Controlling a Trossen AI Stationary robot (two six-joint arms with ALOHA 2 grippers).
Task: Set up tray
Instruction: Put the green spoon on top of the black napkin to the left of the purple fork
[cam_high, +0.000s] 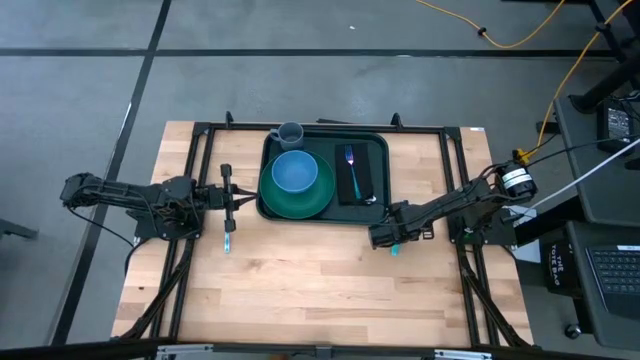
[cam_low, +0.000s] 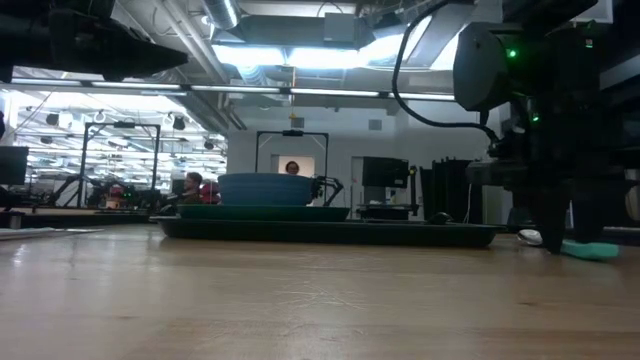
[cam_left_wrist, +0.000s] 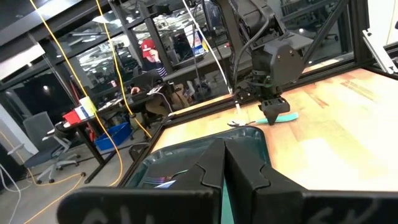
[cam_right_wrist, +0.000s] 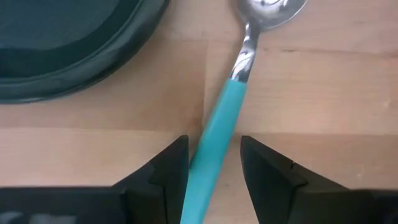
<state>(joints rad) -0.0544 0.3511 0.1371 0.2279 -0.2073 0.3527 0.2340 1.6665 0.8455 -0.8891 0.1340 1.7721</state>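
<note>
A: How far along is the setup?

B: Mostly there, I'd judge. The tray (cam_high: 325, 140) sits at the twelve o'clock side of the table (cam_high: 320, 290), just inside the far edge. On it are a green plate (cam_high: 297, 197) with a blue bowl (cam_high: 295, 172) inside, a grey cup (cam_high: 289, 133) at the tray's eleven o'clock corner, and a black napkin (cam_high: 360, 175) on its three o'clock half with a blue-handled fork (cam_high: 350, 165) lying on it.

A: What's left?

B: A teal-handled spoon (cam_right_wrist: 227, 118) lies on the bare wood just off the tray's five o'clock corner. Another teal-handled utensil (cam_high: 227, 241) rests on the table at the tray's eight o'clock, also outside.

A: And the arms?

B: The right end effector (cam_right_wrist: 214, 163) is low over the spoon, fingers spread with the handle running between them; whether they touch it I can't tell, but it isn't pinched. The left end effector (cam_high: 228, 193) hangs just off the tray's nine o'clock edge, fingers pressed together on nothing.

A: Anything you can't make out?

B: What the second utensil is; it's too small in the overhead view. The spoon's bowl is cut off in the right wrist view, and from table level the tray rim hides the napkin and fork. People in the room behind are only distant shapes.
</note>
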